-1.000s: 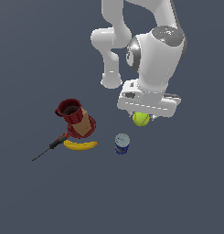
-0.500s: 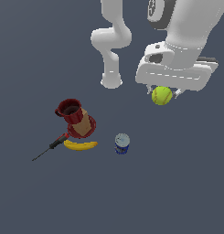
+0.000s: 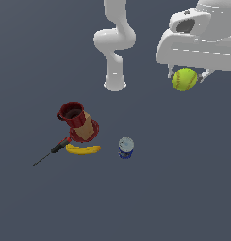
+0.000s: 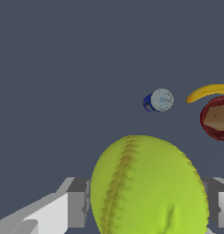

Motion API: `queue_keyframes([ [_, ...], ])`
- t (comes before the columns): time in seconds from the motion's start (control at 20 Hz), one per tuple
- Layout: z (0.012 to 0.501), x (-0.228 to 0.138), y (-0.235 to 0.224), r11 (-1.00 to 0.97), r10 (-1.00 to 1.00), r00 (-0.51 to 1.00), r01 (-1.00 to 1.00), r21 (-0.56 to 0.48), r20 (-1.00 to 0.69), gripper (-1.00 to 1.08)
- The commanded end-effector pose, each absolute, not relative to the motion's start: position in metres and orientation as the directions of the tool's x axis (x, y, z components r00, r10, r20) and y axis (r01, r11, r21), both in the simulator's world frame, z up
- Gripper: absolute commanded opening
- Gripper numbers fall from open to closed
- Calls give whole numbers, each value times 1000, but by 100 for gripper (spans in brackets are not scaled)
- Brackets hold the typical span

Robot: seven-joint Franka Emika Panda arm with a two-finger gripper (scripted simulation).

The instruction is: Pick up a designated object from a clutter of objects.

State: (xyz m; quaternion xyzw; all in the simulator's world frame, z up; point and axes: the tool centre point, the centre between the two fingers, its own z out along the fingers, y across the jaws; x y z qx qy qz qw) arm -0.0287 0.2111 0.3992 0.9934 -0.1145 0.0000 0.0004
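Observation:
The yellow-green tennis ball [image 3: 185, 79] hangs high above the floor at the exterior view's upper right, held between the fingers of my gripper [image 3: 185, 75], which is shut on it. In the wrist view the ball [image 4: 150, 187] fills the foreground between the grey fingers [image 4: 77, 208]. The rest of the clutter lies far below: a dark red mug [image 3: 71, 113], a brown box [image 3: 84, 124] in a red bowl [image 3: 86, 134], a yellow banana [image 3: 83, 149], a red-and-black screwdriver [image 3: 53, 150] and a blue-labelled can [image 3: 126, 148].
The arm's white base [image 3: 115, 84] stands behind the clutter. From the wrist, the can [image 4: 158, 100], banana [image 4: 207, 92] and bowl with box [image 4: 217, 118] appear small on the grey floor.
The gripper has risen with the ball and moved toward the exterior view's right, now looming larger in view. The clutter on the floor has not moved.

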Motion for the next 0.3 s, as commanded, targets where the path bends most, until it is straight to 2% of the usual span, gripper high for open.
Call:
queue_keyframes([
  [0.0, 409, -30, 215, -974, -229, 974, -229, 0, 0, -100],
  [0.25, 415, -30, 219, -974, -229, 974, -229, 0, 0, -100],
])
